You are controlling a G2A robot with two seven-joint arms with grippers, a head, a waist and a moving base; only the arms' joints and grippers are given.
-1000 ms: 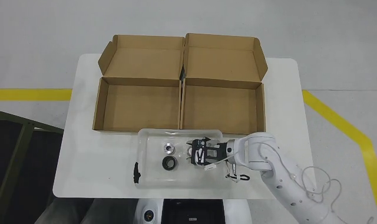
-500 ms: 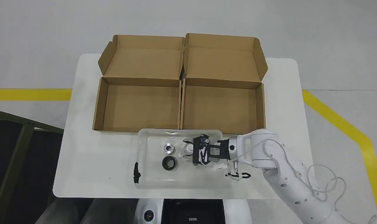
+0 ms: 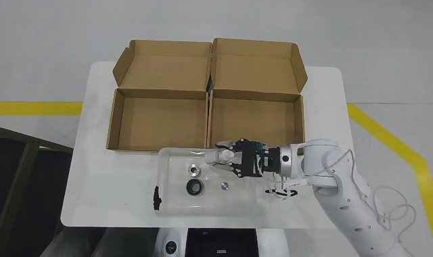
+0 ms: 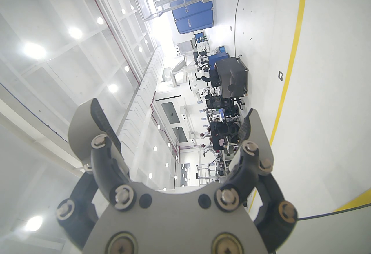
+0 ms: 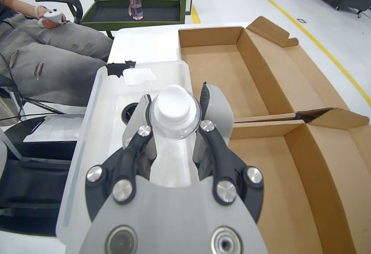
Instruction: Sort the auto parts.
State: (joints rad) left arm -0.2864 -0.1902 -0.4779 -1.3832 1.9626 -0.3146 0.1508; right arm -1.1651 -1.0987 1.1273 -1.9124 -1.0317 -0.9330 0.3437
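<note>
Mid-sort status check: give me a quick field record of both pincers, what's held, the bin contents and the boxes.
right pincer: shut on white part, over the clear bin, near its box-side rim
left pincer: open, holding nothing
in bin: silver ring, black ring, small silver part
boxes: left box and right box, lids open, side by side beyond the bin

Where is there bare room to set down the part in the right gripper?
Both boxes are bare inside: the left box and the right box, beyond the bin. The table left of the bin is free too. The bin is crowded: a silver ring, a black ring, a small metal piece.
</note>
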